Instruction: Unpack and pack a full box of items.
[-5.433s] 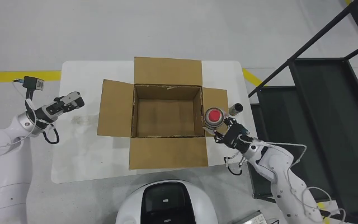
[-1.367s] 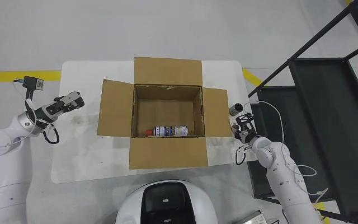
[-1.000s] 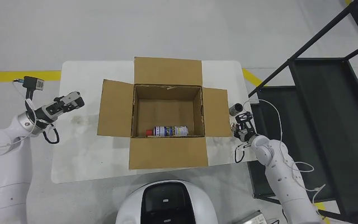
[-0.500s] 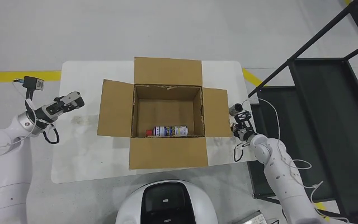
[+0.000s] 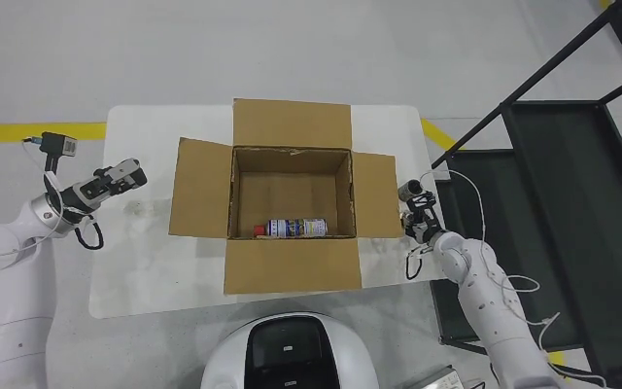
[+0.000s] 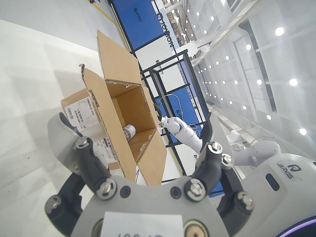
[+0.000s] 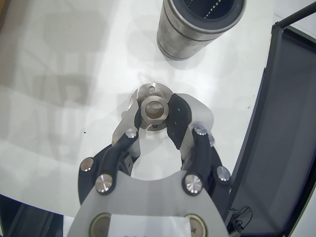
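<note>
A: Well, starting from the left?

B: Over the left margin of the white worktop (image 5: 136, 263), left gripper (image 5: 133, 175): spread wide, nothing held, aimed toward the cardboard box (image 5: 292, 123), well apart from its nearest flap.

A: Then the middle?

B: That cardboard box, open, all four flaps folded outward. Inside, a single spray can (image 5: 292, 228), lying on its side along the wall nearest the robot, red cap to the left.

A: And right of the box?

B: Two metal pieces on the strip of worktop between the right flap and the right edge. Farther from the robot, a steel sleeve (image 7: 201, 13), standing on end, hollow, rows of tiny balls down the dark bore. Nearer the robot, close beside the sleeve yet not touching it, a small flanged fitting (image 7: 153, 108), flange low, hub pointing up.

A: Where against the gripper, that fitting?

B: Right between the fingers. Directly above it, pointing down, right gripper (image 7: 156, 112), narrowed onto the hub, one black pad (image 7: 179, 114) against each side. Flange, with its bolt holes, peeking out past the fingertips. Hard to tell whether resting on the worktop or just lifted off.

A: Anything farther right?

B: Dark metal rack (image 5: 554, 146), just beyond the worktop's right edge.
</note>
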Available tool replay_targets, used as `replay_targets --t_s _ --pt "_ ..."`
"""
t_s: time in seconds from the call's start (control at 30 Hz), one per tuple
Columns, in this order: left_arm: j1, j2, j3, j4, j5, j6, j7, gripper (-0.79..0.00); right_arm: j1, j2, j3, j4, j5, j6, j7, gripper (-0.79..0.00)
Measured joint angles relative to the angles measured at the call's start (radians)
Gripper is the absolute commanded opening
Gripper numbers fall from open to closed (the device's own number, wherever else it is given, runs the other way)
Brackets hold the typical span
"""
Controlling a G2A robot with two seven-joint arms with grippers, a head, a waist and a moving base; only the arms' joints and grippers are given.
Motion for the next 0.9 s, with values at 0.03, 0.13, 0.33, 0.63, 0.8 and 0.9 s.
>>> replay_targets --t_s 0.03,0.13,0.33,0.63,0.8,0.9 --pt "0.0 0.0 0.0 0.0 0.0 0.0 0.0 0.0 -0.006 0.001 0.004 -0.01 0.0 0.0 -0.001 -0.785" --pt "0.0 0.0 0.0 0.0 0.0 0.0 0.0 0.0 -0.024 0.005 0.018 -0.04 0.0 -0.003 -0.004 -0.785" --pt "0.0 0.0 0.0 0.0 0.0 0.0 0.0 0.0 -0.067 0.014 0.05 -0.107 0.0 -0.01 -0.001 -0.785" --pt "0.0 0.0 0.0 0.0 0.0 0.0 0.0 0.0 -0.137 0.026 0.093 -0.192 -0.003 -0.048 -0.027 -0.785" --pt "0.0 0.0 0.0 0.0 0.0 0.0 0.0 0.0 -0.168 0.028 0.105 -0.199 0.029 -0.092 -0.061 -0.785" --pt "0.0 0.0 0.0 0.0 0.0 0.0 0.0 0.0 -0.177 0.029 0.11 -0.182 0.081 -0.141 -0.084 -0.785"
